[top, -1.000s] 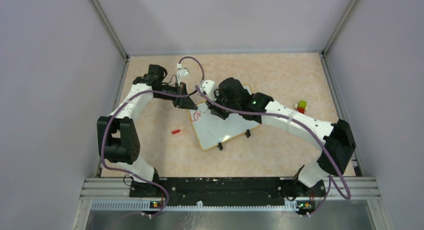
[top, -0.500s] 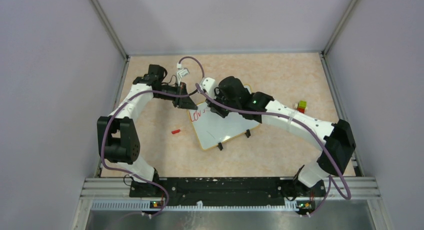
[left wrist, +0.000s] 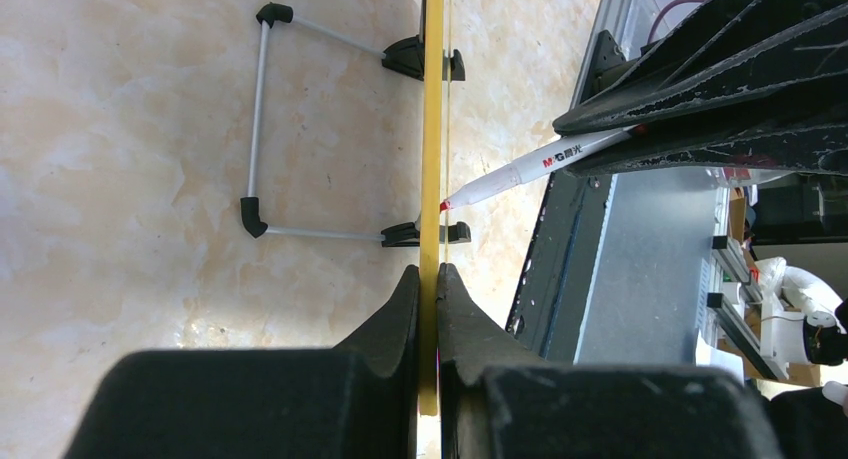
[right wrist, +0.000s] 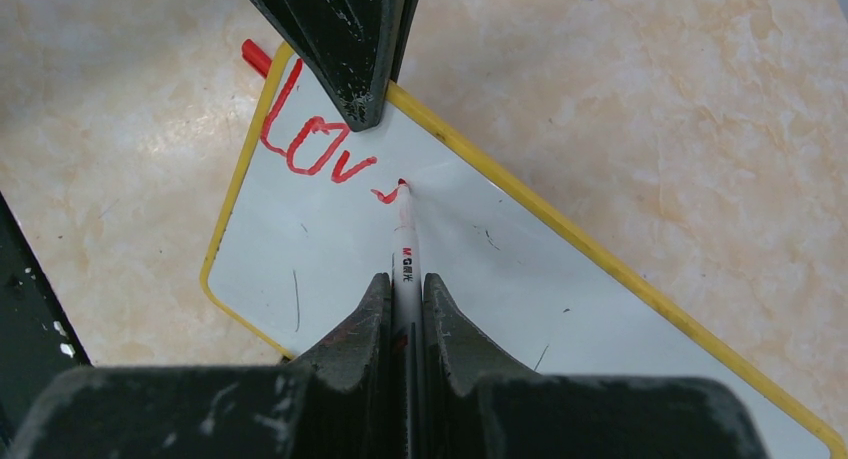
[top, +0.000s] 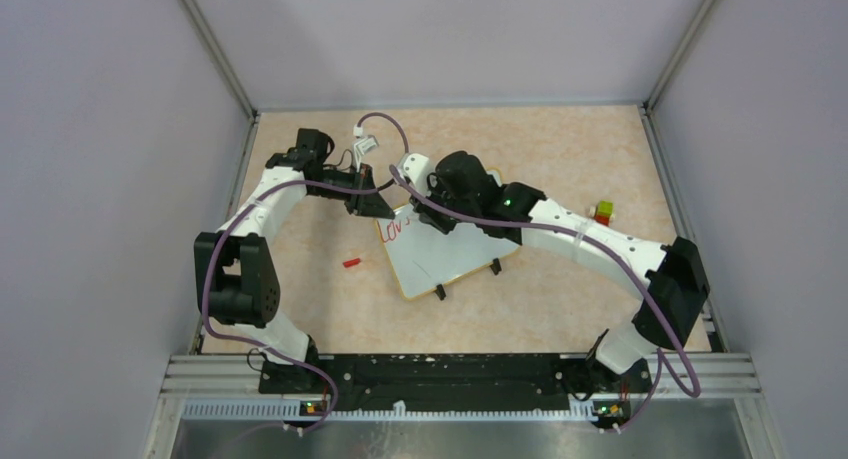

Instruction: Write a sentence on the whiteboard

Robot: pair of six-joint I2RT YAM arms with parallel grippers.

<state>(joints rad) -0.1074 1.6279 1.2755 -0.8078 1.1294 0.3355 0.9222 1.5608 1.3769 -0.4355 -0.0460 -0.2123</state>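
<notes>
The whiteboard [top: 445,254] stands tilted on the table, white with a yellow rim [right wrist: 520,194]. Red writing "Lov" [right wrist: 315,139] and a fresh stroke show near its top left corner. My left gripper [left wrist: 428,279] is shut on the whiteboard's yellow edge [left wrist: 431,129]; it also shows in the top view [top: 368,207]. My right gripper [right wrist: 405,284] is shut on a white marker [right wrist: 405,244] whose red tip touches the board just right of the "v". The marker also shows in the left wrist view [left wrist: 540,167]. The right gripper is above the board's upper left in the top view [top: 432,217].
A red marker cap [top: 351,263] lies on the table left of the board. A small red, yellow and green object [top: 602,213] sits at the right. The board's black clip feet [top: 440,292] stick out at its near edge. A white connector [top: 363,139] is on the left arm's cable.
The right gripper and marker have shifted slightly left and a short new red stroke has appeared after the "v". The left arm holds still.
</notes>
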